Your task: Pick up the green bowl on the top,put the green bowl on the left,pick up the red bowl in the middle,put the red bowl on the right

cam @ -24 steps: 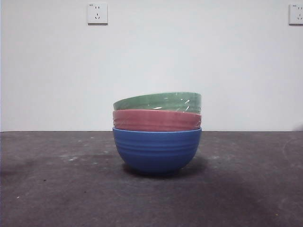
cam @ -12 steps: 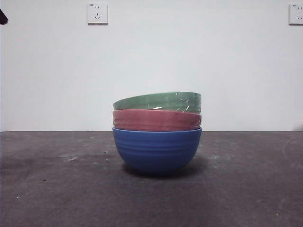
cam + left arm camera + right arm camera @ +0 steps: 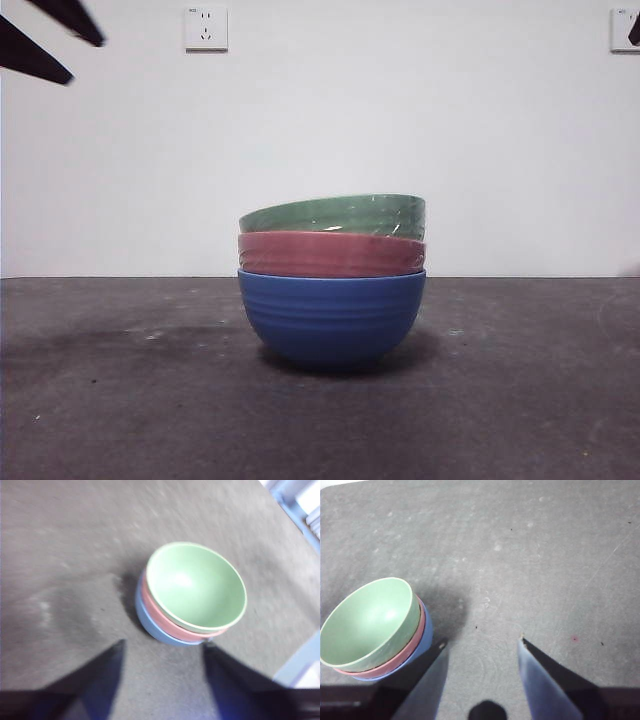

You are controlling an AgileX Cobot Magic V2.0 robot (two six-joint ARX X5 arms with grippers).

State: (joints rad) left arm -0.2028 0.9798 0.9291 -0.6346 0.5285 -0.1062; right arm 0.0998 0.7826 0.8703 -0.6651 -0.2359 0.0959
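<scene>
the green bowl sits tilted atop the red bowl, nested in a blue bowl. left gripper spread, aimed for pickup; right gripper spread, waiting.

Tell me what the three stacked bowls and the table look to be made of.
Green bowl: likely glazed ceramic or hard plastic; glossy, with white glare streaks.
Red bowl: same ridged shape, duller satin sheen; material open likewise.
Blue bowl: smooth, faint horizontal ridges, soft sheen; ceramic or plastic.
Table: dark matte surface, scuffed and speckled, possibly a mat or worn laminate.
</scene>
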